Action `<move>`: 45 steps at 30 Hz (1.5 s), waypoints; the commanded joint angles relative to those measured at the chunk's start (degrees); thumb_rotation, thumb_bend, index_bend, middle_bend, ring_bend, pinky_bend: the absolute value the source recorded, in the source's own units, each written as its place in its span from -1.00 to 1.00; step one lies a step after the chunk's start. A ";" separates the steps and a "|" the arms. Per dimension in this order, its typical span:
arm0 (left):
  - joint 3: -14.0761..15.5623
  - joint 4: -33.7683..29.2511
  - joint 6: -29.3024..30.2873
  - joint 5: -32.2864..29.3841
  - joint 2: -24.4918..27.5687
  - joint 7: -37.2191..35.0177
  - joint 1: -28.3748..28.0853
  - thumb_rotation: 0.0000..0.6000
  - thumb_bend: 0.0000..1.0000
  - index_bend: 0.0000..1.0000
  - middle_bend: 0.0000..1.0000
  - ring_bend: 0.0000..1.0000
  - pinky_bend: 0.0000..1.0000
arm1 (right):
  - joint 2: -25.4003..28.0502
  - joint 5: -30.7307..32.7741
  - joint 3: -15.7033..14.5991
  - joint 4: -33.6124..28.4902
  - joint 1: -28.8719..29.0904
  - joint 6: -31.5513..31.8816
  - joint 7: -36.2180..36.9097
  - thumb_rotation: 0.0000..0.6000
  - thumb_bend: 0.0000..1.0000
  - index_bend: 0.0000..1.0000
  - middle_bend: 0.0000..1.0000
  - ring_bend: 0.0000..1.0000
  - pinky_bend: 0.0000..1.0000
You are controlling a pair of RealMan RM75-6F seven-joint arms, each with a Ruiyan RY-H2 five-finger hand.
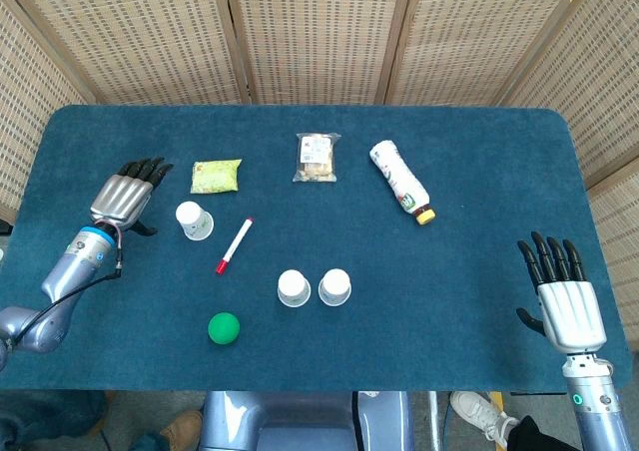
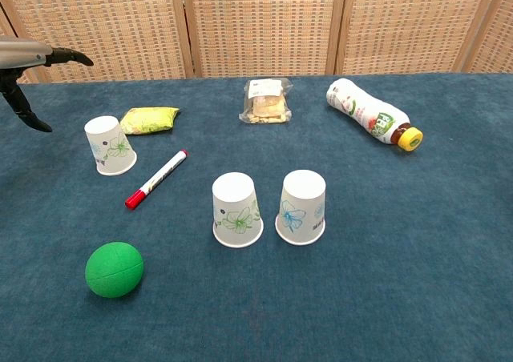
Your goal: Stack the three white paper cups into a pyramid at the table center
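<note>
Two white paper cups stand upside down side by side near the table's middle: one (image 1: 293, 287) (image 2: 237, 210) on the left, the other (image 1: 334, 286) (image 2: 302, 206) on the right. A third cup (image 1: 194, 220) (image 2: 110, 145) stands upside down further left. My left hand (image 1: 127, 194) (image 2: 32, 66) hovers just left of that third cup, fingers apart, holding nothing. My right hand (image 1: 561, 291) is at the table's near right edge, fingers spread, empty, and out of the chest view.
A red marker (image 1: 235, 244) lies between the lone cup and the pair. A green ball (image 1: 224, 327) sits near the front. A yellow packet (image 1: 217, 176), a snack bag (image 1: 318, 158) and a lying bottle (image 1: 400, 180) are further back.
</note>
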 commanded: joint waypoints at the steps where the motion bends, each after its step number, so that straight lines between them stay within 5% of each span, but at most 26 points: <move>1: 0.96 2.75 -2.48 -0.56 -2.06 -1.59 -1.51 1.00 -1.00 -0.86 -1.00 -0.91 -0.75 | -0.06 -0.23 0.54 0.00 -0.33 -0.42 -0.43 1.00 -1.00 -1.00 -1.00 -1.00 -1.00; 14: 2.30 12.98 -3.95 2.76 -9.80 -9.10 -3.95 1.00 -1.00 -0.44 -0.67 -0.58 -0.45 | -0.55 -0.79 2.65 0.25 -1.56 -2.61 -1.36 1.00 -1.00 -1.00 -1.00 -1.00 -1.00; 23: 2.82 17.01 -1.92 5.91 -13.04 -13.32 -4.76 1.00 -1.00 -0.33 -0.60 -0.49 -0.34 | -0.41 -1.68 3.67 0.07 -2.27 -3.34 -1.19 1.00 -1.00 -1.00 -1.00 -1.00 -1.00; 32: 3.02 18.27 -0.87 7.00 -14.75 -15.85 -5.16 1.00 -0.76 -0.04 -0.34 -0.22 -0.15 | -0.15 -2.41 4.48 -0.22 -2.96 -3.70 -0.62 1.00 -1.00 -1.00 -1.00 -1.00 -1.00; 45: 0.90 5.99 5.07 8.95 -6.83 -17.68 -4.67 1.00 -0.72 0.02 -0.28 -0.17 -0.12 | 0.50 -3.04 5.37 -1.14 -3.60 -4.46 0.43 1.00 -1.00 -1.00 -1.00 -1.00 -1.00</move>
